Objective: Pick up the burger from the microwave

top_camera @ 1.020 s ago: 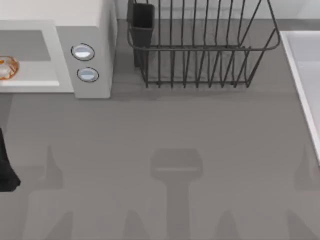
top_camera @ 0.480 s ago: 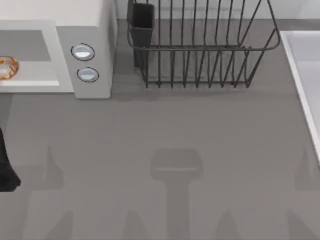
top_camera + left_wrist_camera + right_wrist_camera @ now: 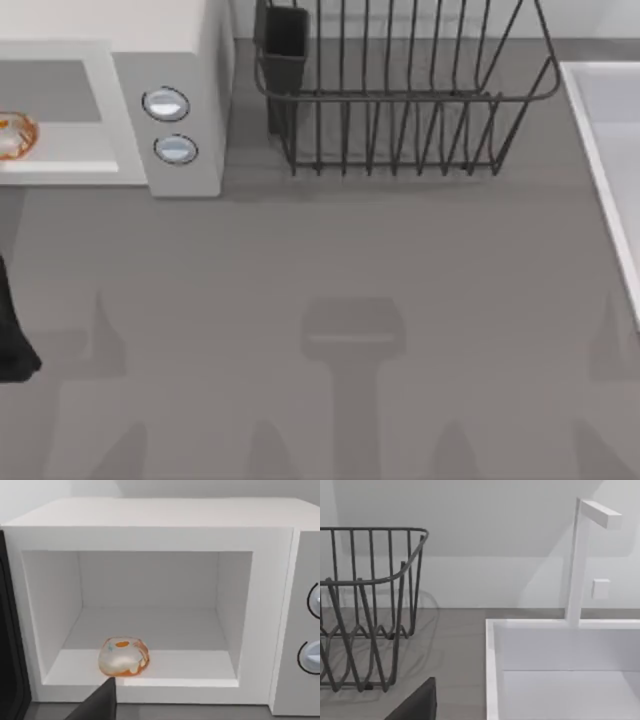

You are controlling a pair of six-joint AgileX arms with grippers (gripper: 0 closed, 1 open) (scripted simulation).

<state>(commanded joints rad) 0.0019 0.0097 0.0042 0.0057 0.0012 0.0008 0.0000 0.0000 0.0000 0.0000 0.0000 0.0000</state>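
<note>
- At the desk's far-left corner I see the microwave [image 3: 180, 100], its cavity facing the near edge and its two round knobs [image 3: 166, 104] stacked on the panel to the right of the opening.
- On the cavity floor, close to the front lip, the burger [image 3: 14, 136] lies orange-tan with pale patches; from above it sits right at the left edge of my view.
- From my left wrist camera the burger [image 3: 123, 656] sits left of centre on the floor of the microwave [image 3: 150, 535], clear of both side walls.
- A dark finger [image 3: 97, 702] of my left gripper pokes up just in front of the microwave's sill, below the burger and not touching it; I cannot tell how its jaws stand.
- Part of my left arm [image 3: 12, 330] shows as a black shape at the desk's left edge, near the front.
- Along the far edge, right of the microwave, stands a black wire dish rack [image 3: 400, 90] with a dark cup [image 3: 285, 40] at its left end.
- At the desk's right edge a white sink [image 3: 560, 670] with a white faucet [image 3: 580, 555] sits beside the rack.
- A dark finger [image 3: 417, 705] of my right gripper faces the gap between rack and sink; its jaw state I cannot tell either.
</note>
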